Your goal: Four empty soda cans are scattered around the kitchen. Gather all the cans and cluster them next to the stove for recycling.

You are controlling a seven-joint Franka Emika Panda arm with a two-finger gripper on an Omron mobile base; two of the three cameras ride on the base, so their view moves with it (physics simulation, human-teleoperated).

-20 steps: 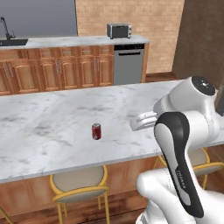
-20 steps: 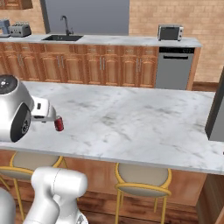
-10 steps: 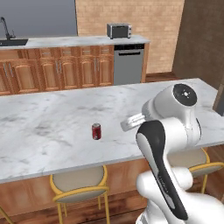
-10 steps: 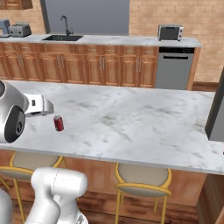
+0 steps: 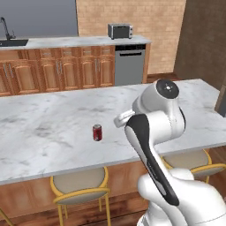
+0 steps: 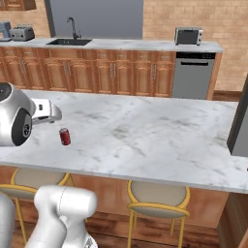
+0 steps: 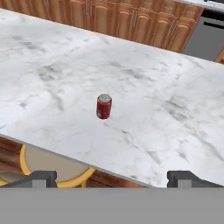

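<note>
we lose the sink (image 5: 13, 43) at the left edge of the left base view. any print on the soda can (image 7: 103, 106) is too small to read. a dark block (image 6: 239, 127) is cut by the right base view's right edge; we can't tell what it is.

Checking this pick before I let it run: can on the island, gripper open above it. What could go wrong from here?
1. The soda can stands upright and alone on the smooth marble island; a finger clipping it on the way down could tip it and send it rolling.
2. It sits toward the stool-side edge, so a knocked can may fall off.
3. The gripper is open but off to the can's side, so a straight descent would likely miss.
</note>
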